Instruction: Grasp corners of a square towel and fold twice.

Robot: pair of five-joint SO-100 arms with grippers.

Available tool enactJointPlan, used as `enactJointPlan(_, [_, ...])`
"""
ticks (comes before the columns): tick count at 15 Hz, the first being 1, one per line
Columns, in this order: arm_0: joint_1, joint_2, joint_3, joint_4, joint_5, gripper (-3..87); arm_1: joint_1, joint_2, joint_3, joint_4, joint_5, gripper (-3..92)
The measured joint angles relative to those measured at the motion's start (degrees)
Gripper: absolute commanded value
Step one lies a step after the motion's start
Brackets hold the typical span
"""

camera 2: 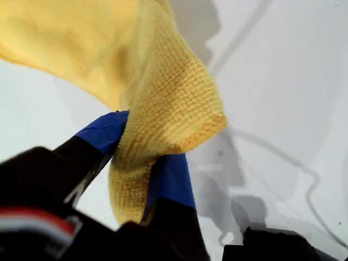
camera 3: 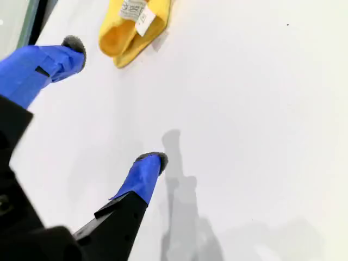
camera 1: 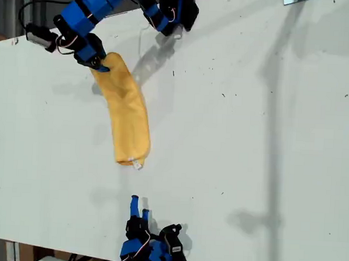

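1 square towel (camera 1: 127, 113) elongated, slanting.

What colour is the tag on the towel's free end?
White with dark print, sewn on the yellow towel; the tag shows best in the second wrist view.

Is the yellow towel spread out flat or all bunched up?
Neither, it is folded. The towel lies as a long narrow strip on the table, one end pinched in my first pincer, its label end lying free.
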Motion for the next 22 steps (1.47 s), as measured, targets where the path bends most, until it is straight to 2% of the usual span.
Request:
enactJointPlan(2, [0.09, 0.26, 0.18, 0.0, -0.09, 35.5, 6.42, 8.96, 3.08, 3.16, -1.23, -0.1])
enactJointPlan(5, [0.0, 0.62, 0.18, 0.18, -0.09, 35.3, 6.68, 12.48, 6.68, 2.55, -1.49, -0.1])
enactJointPlan(8, [0.09, 0.97, 0.26, 0.18, -0.09, 35.2, -0.62, 4.13, 5.19, -2.64, -4.22, -0.1])
enactJointPlan(11, [0.26, 0.97, 0.26, 0.18, 0.0, 35.2, -12.66, -16.7, -6.24, -8.79, -9.58, -0.1])
enactJointPlan(14, [0.26, 1.14, 0.26, 0.18, 0.0, 35.1, -20.3, -27.95, -14.85, -17.14, -12.92, -0.1])
enactJointPlan(18, [0.53, 1.58, 0.35, 0.18, 0.35, 35.0, -23.73, -37.35, -21.27, -26.54, -14.41, -0.1])
enactJointPlan(20, [0.53, 1.58, 0.44, 0.18, 0.35, 34.9, -24.43, -41.84, -25.14, -28.56, -14.41, -0.1])
enactJointPlan(21, [0.53, 1.67, 0.44, 0.18, 0.35, 34.9, -24.43, -44.12, -26.98, -28.83, -14.41, 7.3])
enactJointPlan(22, [0.53, 1.85, 0.44, 0.18, 0.35, 35.0, -24.43, -45.62, -28.04, -29.0, -14.41, 19.4])
